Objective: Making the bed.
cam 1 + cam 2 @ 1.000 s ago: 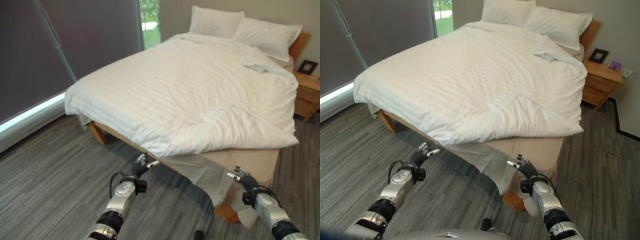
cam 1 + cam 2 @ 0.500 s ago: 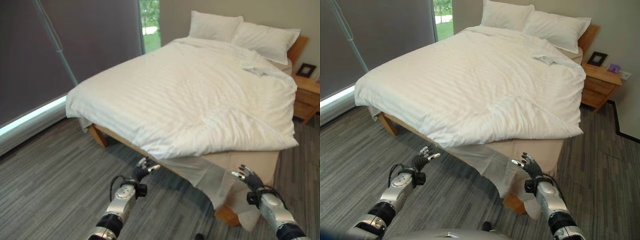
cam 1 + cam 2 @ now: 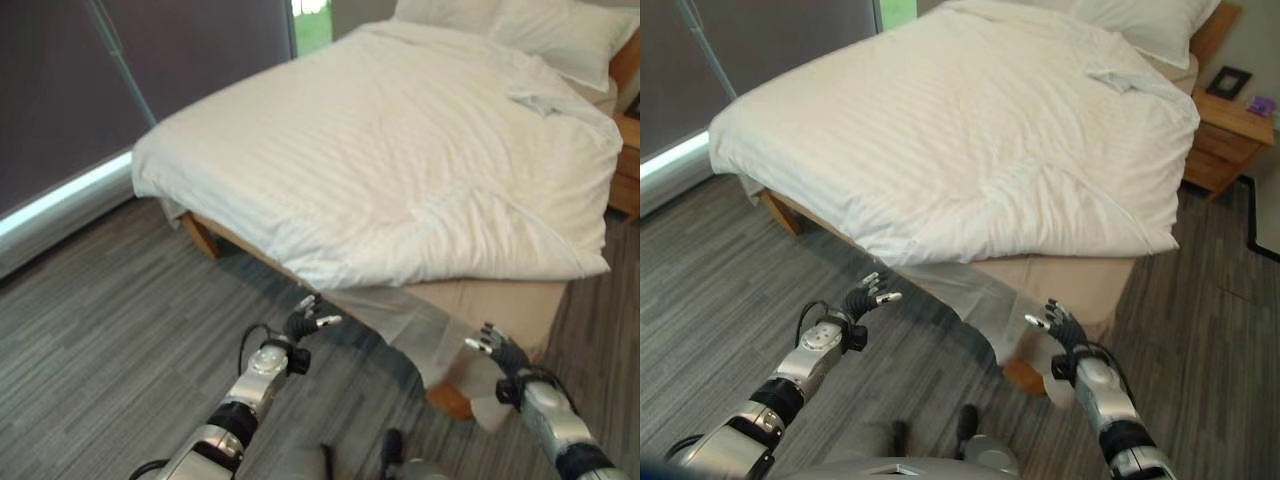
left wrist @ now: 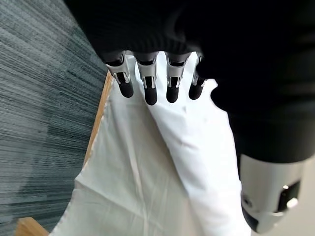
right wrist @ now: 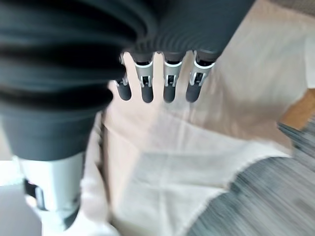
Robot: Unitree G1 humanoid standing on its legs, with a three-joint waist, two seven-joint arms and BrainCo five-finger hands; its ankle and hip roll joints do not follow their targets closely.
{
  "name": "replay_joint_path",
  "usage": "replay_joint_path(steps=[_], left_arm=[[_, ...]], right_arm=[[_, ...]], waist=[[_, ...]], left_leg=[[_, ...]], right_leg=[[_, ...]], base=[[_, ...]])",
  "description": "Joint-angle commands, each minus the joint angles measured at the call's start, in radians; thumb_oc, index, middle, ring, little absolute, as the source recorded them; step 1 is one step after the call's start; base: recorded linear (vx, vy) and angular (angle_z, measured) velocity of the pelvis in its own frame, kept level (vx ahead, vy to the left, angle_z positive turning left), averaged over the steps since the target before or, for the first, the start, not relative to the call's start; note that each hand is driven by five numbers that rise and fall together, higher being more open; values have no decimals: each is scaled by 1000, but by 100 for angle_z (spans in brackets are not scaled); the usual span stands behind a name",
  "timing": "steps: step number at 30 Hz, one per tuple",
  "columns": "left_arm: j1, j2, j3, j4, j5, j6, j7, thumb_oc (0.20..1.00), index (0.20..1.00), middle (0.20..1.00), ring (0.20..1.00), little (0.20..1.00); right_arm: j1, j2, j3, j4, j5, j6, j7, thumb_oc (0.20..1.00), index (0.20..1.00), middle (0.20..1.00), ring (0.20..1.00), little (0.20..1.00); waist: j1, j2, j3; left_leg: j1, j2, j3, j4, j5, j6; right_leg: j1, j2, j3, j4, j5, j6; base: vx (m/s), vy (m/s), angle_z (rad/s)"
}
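Grey floor (image 3: 110, 320), duvet (image 3: 400, 170) beyond left hand (image 3: 305, 322)

Duvet (image 3: 400, 170) covers the bed (image 3: 500, 305); nightstand (image 3: 1230, 140) on its right.

duvet (image 3: 400, 170): white, faint stripes | mattress (image 3: 1070, 282): beige | carpet (image 3: 110, 330): grey streaked | nightstand (image 3: 1225, 140): wood-brown

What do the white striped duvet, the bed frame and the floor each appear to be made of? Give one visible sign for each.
White striped duvet: likely woven cotton, soft matte with a faint sheen; tone-on-tone stripes, puffy folds.
Bed frame: apparently wood, smooth orange-brown finish on the exposed leg.
Floor: probably low-pile carpet, matte; fine grey streaks laid in blocks, though vinyl cannot be ruled out.
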Motion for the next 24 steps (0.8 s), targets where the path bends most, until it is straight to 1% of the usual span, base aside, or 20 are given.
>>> replay_joint_path(steps=[1, 2, 3, 5, 6, 7, 8, 9, 10, 11, 13, 14, 15, 16, 17, 18, 19, 20, 21, 24], left_arm=[[-86, -54, -41, -5, -4, -39, -8, 1000, 1000, 1000, 1000, 1000], [-100, -48, -54, -14, -3, -36, -18, 1000, 1000, 1000, 1000, 1000], [-109, -47, -61, -2, 5, -36, -17, 1000, 1000, 1000, 1000, 1000], [-97, -61, -48, 5, -21, -46, -3, 1000, 1000, 1000, 1000, 1000], [-97, -60, -49, 5, -21, -46, -3, 1000, 1000, 1000, 1000, 1000], [-80, -60, -40, -34, -67, -44, -1, 1000, 1000, 1000, 1000, 1000], [-77, -56, -40, -34, -70, -42, -6, 1000, 1000, 1000, 1000, 1000], [-70, -45, -37, -40, -64, -40, -11, 1000, 1000, 1000, 1000, 1000], [-61, -39, -32, -36, -51, -37, -11, 1000, 1000, 1000, 1000, 1000], [-45, -33, -26, -31, -41, -29, -16, 1000, 1000, 1000, 1000, 1000], [-19, -29, -14, -21, -44, -24, -25, 1000, 1000, 1000, 1000, 1000], [-18, -29, -14, -22, -44, -24, -25, 1000, 1000, 1000, 1000, 1000], [-9, -29, -9, -19, -36, -22, -29, 1000, 1000, 1000, 1000, 1000], [0, -27, -6, -21, -26, -20, -31, 1000, 1000, 1000, 1000, 1000], [0, -27, -6, -21, -26, -20, -31, 1000, 1000, 1000, 1000, 1000], [-13, -20, 18, -12, -1, -31, 4, 1000, 1000, 1000, 1000, 1000], [-13, -20, 18, -12, -1, -31, 4, 1000, 1000, 1000, 1000, 1000], [-18, -51, -26, 40, 1, -12, -40, 1000, 1000, 1000, 1000, 1000], [-11, -59, -17, 35, -4, -17, -30, 1000, 1000, 1000, 1000, 1000], [-2, -70, -46, 9, -11, -13, -44, 1000, 1000, 1000, 1000, 1000]], right_arm=[[30, -92, -27, -103, 5, -50, -5, 1000, 1000, 1000, 1000, 1000], [32, -102, -31, -99, -7, -43, -6, 1000, 1000, 1000, 1000, 1000], [34, -103, -35, -92, -18, -36, -6, 1000, 1000, 1000, 1000, 1000], [49, -69, -63, -63, 0, -37, -16, 1000, 1000, 1000, 1000, 1000], [50, -69, -63, -63, 0, -37, -16, 1000, 1000, 1000, 1000, 1000], [45, -30, -60, -65, 14, -36, -29, 1000, 1000, 1000, 1000, 1000], [37, -18, -51, -59, 18, -35, -24, 1000, 1000, 1000, 1000, 1000], [29, -7, -34, -59, 9, -29, -22, 1000, 1000, 1000, 1000, 1000], [20, 5, -20, -53, 1, -27, -18, 1000, 1000, 1000, 1000, 1000], [20, 18, -6, -55, 9, -21, -4, 1000, 1000, 1000, 1000, 1000], [38, 31, 9, -70, 26, -18, 21, 1000, 1000, 1000, 1000, 1000], [39, 30, 9, -70, 26, -18, 21, 1000, 1000, 1000, 1000, 1000], [50, 31, 9, -70, 27, -21, 28, 1000, 1000, 1000, 1000, 1000], [55, 27, 13, -52, 17, -22, 25, 1000, 1000, 1000, 1000, 1000], [55, 27, 13, -52, 17, -23, 25, 1000, 1000, 1000, 1000, 1000], [54, 19, 18, -57, -7, -28, 20, 1000, 1000, 1000, 1000, 1000], [54, 19, 18, -57, -7, -28, 20, 1000, 1000, 1000, 1000, 1000], [76, 15, 0, -24, 7, -18, 18, 1000, 1000, 1000, 1000, 1000], [74, 20, -5, -27, 17, -24, 9, 1000, 1000, 1000, 1000, 1000], [79, 19, -25, -17, 35, -31, 5, 1000, 1000, 1000, 1000, 1000]], waist=[[-3, 66, -51], [-6, 75, -54], [-16, 83, -65], [-27, 82, -83], [-25, 80, -84], [-16, 70, -63], [-13, 69, -47], [-1, 73, -31], [12, 79, -21], [8, 88, -12], [-13, 93, -6], [-11, 93, -5], [-17, 90, -3], [-14, 82, -3], [-14, 83, -2], [-5, 66, -4], [-7, 66, -2], [-15, 61, -18], [-12, 61, -31], [-17, 67, -50]], left_leg=[[112, 110, 14, -286, 248, -47], [119, 101, -5, -290, 234, -55], [146, 82, 4, -328, 203, -52], [171, 30, 32, -353, 150, -33], [172, 28, 34, -353, 150, -32], [184, -16, 71, -351, 115, 15], [188, -28, 95, -351, 115, 29], [197, -37, 122, -353, 110, 42], [208, -42, 144, -353, 103, 53], [217, -45, 153, -353, 101, 61], [227, -54, 150, -353, 96, 72], [230, -53, 152, -353, 94, 71], [233, -63, 148, -353, 91, 76], [238, -80, 152, -353, 77, 81], [241, -78, 152, -353, 77, 81], [242, -97, 150, -353, 71, 82], [245, -97, 149, -353, 71, 82], [244, -109, 143, -353, 58, 85], [256, -110, 154, -353, 56, 86], [257, -120, 138, -353, 55, 92]], right_leg=[[97, -97, 55, 29, -42, 109], [92, -114, 68, 31, -40, 115], [96, -135, 78, 30, -38, 125], [82, -185, 97, 44, -4, 146], [81, -187, 99, 44, -4, 147], [0, -226, 133, 156, 61, 150], [-43, -225, 146, 215, 98, 149], [-88, -225, 138, 277, 124, 148], [-118, -236, 90, 336, 143, 148], [-145, -219, 71, 393, 149, 147], [-195, -115, 119, 429, 98, 142], [-196, -114, 121, 434, 94, 142], [-207, -68, 129, 417, 65, 133], [-208, -25, 109, 345, 29, 116], [-205, -24, 108, 344, 29, 116], [-177, -12, 97, 252, 37, 100], [-173, -12, 95, 249, 38, 100], [-124, -18, 128, 184, 34, 104], [-101, -16, 133, 157, 32, 100], [-72, -20, 129, 137, 17, 90]], base=[[178, 390, -33], [239, 544, -24], [163, 427, -16], [162, 396, -41], [62, 414, -38], [-22, 376, -25], [-49, 485, -85], [-47, 365, -111], [-17, 368, -115], [21, 346, -81], [35, 234, -43], [43, 144, -9], [54, 127, 2], [53, 128, -3], [74, 42, -9], [45, -22, 0], [58, -4, 11], [80, 23, 56], [108, 31, 52], [94, 15, 3]])
